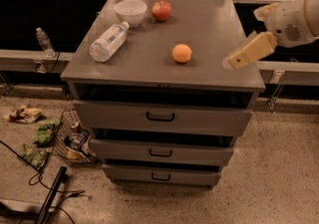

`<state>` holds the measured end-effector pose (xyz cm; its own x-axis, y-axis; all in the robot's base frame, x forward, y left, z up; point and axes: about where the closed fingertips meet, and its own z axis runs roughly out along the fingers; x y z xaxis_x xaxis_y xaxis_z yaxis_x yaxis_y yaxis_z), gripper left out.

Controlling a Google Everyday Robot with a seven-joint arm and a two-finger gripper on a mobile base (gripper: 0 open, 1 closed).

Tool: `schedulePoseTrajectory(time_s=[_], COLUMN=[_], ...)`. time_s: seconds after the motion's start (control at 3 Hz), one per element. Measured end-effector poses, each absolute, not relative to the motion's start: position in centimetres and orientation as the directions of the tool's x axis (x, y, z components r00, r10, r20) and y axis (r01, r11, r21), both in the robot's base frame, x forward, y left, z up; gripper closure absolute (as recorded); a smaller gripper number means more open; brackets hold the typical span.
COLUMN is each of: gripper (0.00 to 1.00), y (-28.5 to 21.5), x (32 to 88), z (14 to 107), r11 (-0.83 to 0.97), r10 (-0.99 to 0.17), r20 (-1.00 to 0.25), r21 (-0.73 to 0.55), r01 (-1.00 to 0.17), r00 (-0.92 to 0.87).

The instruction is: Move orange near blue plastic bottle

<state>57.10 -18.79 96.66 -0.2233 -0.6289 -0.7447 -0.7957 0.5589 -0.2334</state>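
The orange (182,53) sits near the middle of the grey cabinet top (209,29). The blue plastic bottle (107,42) lies on its side at the left of the top, its white cap pointing toward the bowl. My gripper (235,60) comes in from the right, above the top's right edge, to the right of the orange and apart from it. It holds nothing that I can see.
A white bowl (130,11) and a red apple (161,10) stand at the back of the top. A small clear bottle (44,42) stands on a ledge at left. Snack bags (45,132) and a cable (35,178) lie on the floor left of the drawers (160,116).
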Motion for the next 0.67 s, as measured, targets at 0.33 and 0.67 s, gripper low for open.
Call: schedulePoseTrajectory(time_s=[0.33,0.67], gripper=[0.00,0.00], y=[-17.09,-17.12], x=[62.16,62.97], z=[97.08,97.13], r11=[0.584,0.596], r10=[-0.555,-0.545], r20=[-0.820,-0.828], r21=[-0.266,-0.274], r01=[-0.767,-0.755], r00=[-0.138,-0.129])
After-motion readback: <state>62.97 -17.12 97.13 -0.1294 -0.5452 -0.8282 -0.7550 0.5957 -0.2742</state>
